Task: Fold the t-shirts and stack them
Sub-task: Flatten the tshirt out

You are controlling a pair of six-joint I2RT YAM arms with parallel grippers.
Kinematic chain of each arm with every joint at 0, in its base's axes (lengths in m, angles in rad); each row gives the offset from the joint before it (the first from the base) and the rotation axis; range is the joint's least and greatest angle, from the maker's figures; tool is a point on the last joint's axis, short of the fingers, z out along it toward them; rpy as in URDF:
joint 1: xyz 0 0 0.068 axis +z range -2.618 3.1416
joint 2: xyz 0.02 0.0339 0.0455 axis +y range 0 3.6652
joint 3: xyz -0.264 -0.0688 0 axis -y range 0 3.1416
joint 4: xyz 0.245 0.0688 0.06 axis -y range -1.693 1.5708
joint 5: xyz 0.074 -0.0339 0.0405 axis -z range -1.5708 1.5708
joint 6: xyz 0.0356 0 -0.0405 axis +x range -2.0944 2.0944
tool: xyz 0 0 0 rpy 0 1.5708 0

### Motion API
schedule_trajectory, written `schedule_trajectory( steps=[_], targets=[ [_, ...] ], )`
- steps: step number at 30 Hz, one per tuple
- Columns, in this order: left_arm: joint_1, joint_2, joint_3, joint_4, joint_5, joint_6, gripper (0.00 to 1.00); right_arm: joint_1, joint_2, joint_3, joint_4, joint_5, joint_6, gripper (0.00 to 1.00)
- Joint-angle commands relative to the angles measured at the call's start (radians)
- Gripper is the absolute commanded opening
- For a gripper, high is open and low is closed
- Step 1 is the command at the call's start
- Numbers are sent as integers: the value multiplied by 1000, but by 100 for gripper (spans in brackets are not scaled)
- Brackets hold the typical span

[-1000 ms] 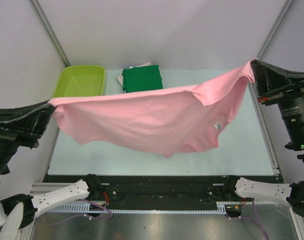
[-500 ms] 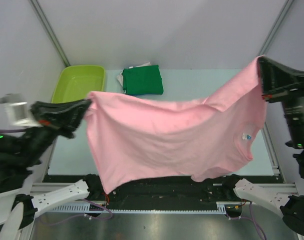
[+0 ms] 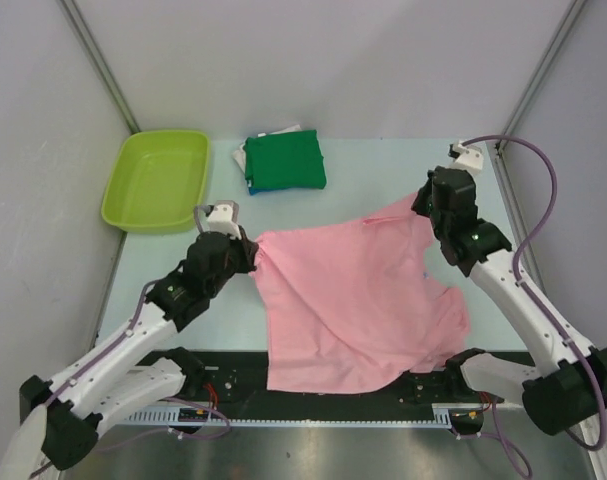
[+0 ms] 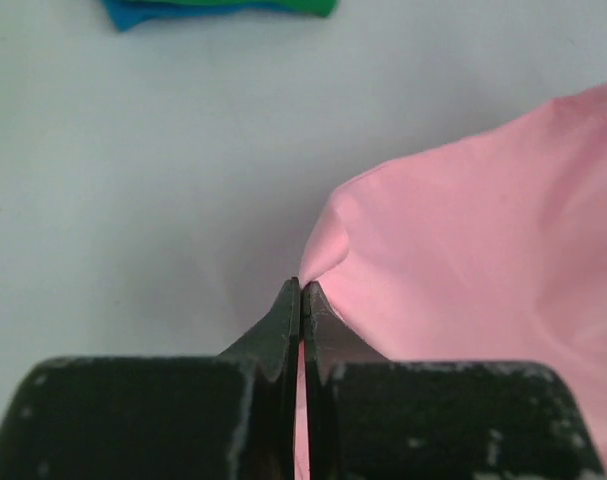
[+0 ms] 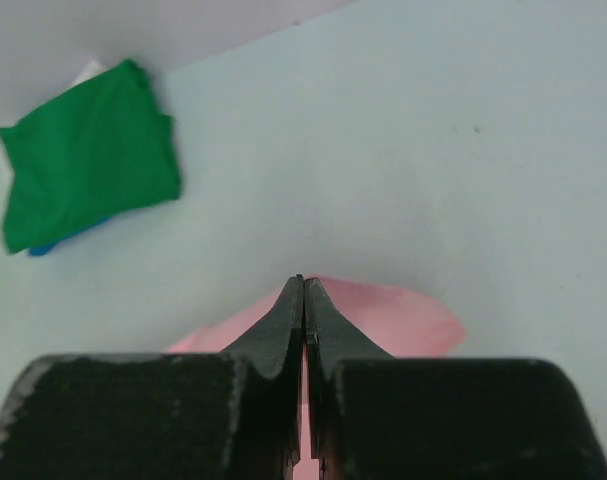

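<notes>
Pale table point(image 3: 383, 170) fills my view, with the pink shirt point(image 3: 353, 300) lying loosely rumpled across the centre and lower middle of the frame, its near edge draped over the front rail. My left end effector point(image 3: 249, 254) and right end effector point(image 3: 423, 212) are each pinched fully closed on an upper corner of it. By my reckoning the folded pile point(image 3: 284, 160), green on top at upper centre, is done, while this shirt has all its folding and stacking ahead.
</notes>
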Motion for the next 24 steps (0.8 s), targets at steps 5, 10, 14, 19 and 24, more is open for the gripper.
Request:
schedule_trajectory(
  steps=[5,10,14,19,24],
  targets=[
    [306,264,69,213,180,-150,0,-191,167,6,195,40,117,0],
    [332,445,137,305,181,-123,0,-254,311,22,314,-2,160,0],
    [351,588,282,295,187,-84,1,-260,446,54,388,17,146,0],
    [360,765,444,239,178,-18,0,-274,532,98,442,17,152,0],
    [380,867,569,223,172,25,1,-277,600,157,477,43,140,0]
  ],
)
